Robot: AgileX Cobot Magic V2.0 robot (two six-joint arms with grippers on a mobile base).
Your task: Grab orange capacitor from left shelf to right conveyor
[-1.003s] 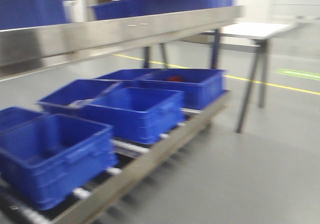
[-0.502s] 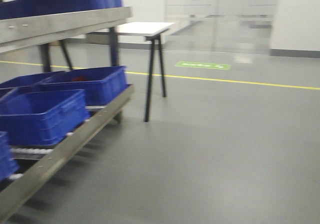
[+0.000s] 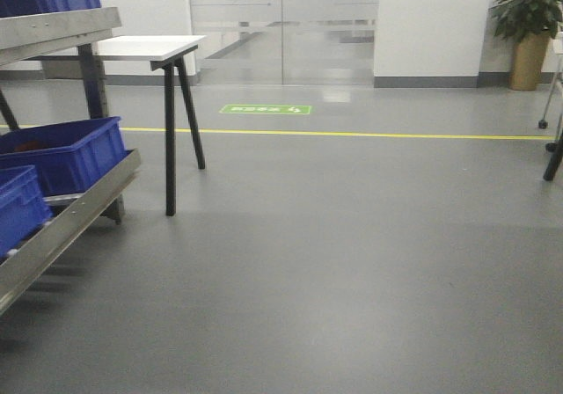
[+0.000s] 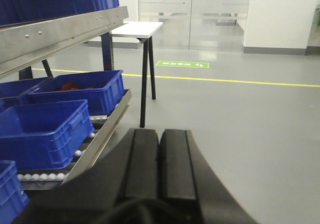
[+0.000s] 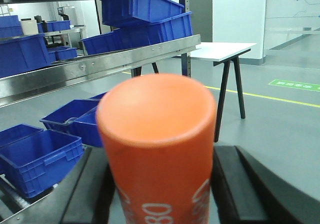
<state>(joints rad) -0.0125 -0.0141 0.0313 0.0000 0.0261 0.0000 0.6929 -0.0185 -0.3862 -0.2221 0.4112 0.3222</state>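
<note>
While my right pincer grips the orange capacitor between its black fingers, the cylinder stands upright in front of the left shelf, clear of its steel lip and the blue bins above. Only "80" of the white print shows, probably the end of a longer number. My left pincer is clenched on nothing, fingers touching, to the right of the shelf.

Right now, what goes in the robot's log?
right jaws: shut on orange capacitor | left jaws: shut, empty | conveyor: not in view
</note>
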